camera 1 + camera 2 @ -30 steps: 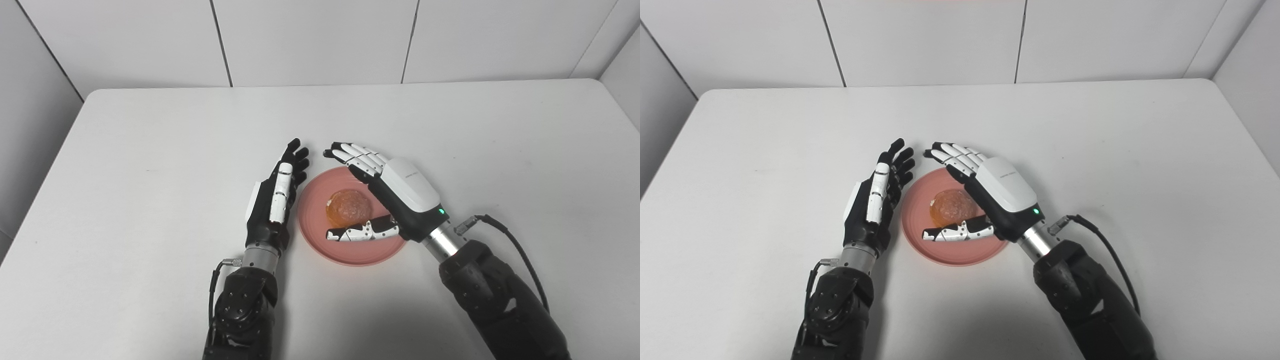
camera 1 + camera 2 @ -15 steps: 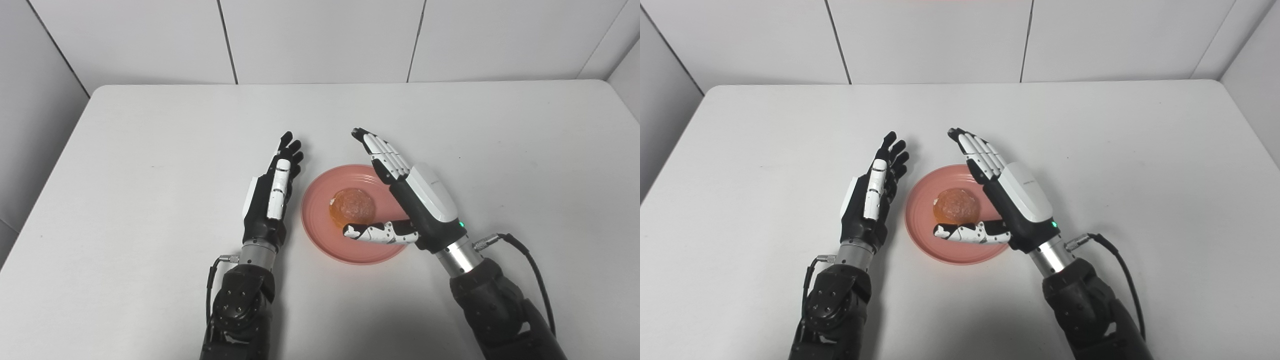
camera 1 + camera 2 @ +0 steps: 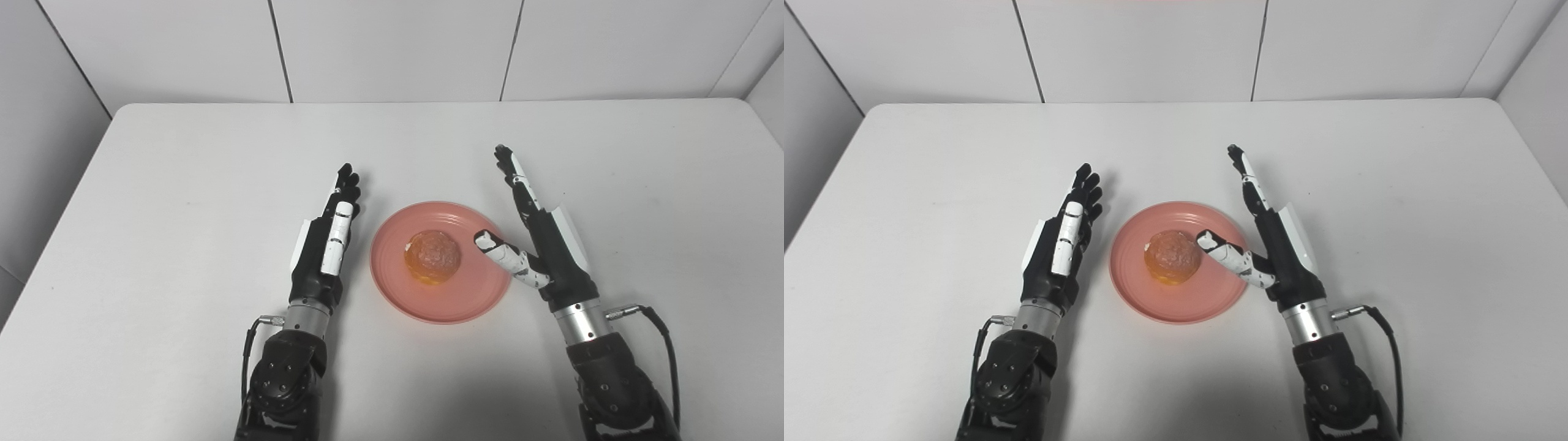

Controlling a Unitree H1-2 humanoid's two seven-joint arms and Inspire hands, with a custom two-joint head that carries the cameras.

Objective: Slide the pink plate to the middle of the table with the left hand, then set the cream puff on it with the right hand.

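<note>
The pink plate point(image 3: 471, 294) lies near the middle of the white table point(image 3: 184, 159), with the golden cream puff point(image 3: 433, 256) resting at its centre. My right hand point(image 3: 542, 242) stands on edge just right of the plate, open and empty, fingers pointing away from me and thumb reaching over the plate's right rim. My left hand point(image 3: 324, 245) stands on edge just left of the plate, open and empty, not touching it. In the right eye view the cream puff point(image 3: 1171, 255) sits between both hands.
White wall panels point(image 3: 392, 49) rise behind the table's far edge. A cable point(image 3: 664, 343) loops from my right wrist. The table's left edge point(image 3: 55, 208) drops off beside a grey wall.
My right hand has lifted off the cream puff, turned upright and drawn back to the plate's right side, leaving the puff on the plate. My left hand has shifted slightly left. The camera has shifted a little.
</note>
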